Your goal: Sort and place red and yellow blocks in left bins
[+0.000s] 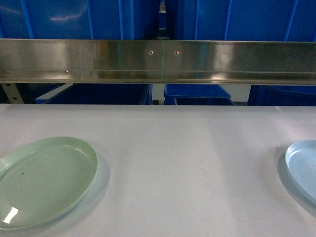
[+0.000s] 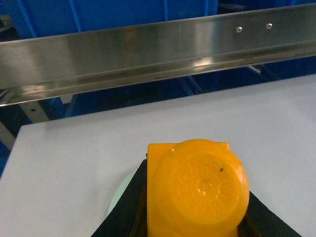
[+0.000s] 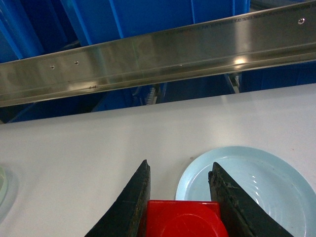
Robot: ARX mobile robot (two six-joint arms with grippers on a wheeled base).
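Note:
In the left wrist view my left gripper (image 2: 197, 210) is shut on a yellow-orange block (image 2: 197, 190), whose round stud faces the camera. The block hides most of the black fingers (image 2: 129, 202). My right gripper (image 3: 180, 169) is shut on a red block (image 3: 180, 219), which sits deep between its two black fingers (image 3: 133, 197). Both are held above the white table. Bright-blue bins (image 1: 54, 17) stand behind the steel rail, also seen as blue bins (image 2: 113, 12) from the left wrist. Neither gripper shows in the head view.
A steel rail (image 1: 158, 61) crosses the far edge of the white table (image 1: 187, 163). A pale green plate (image 1: 42, 177) lies front left and a pale blue plate (image 1: 303, 168) front right. The pale blue plate (image 3: 266, 182) lies just right of and below my right gripper.

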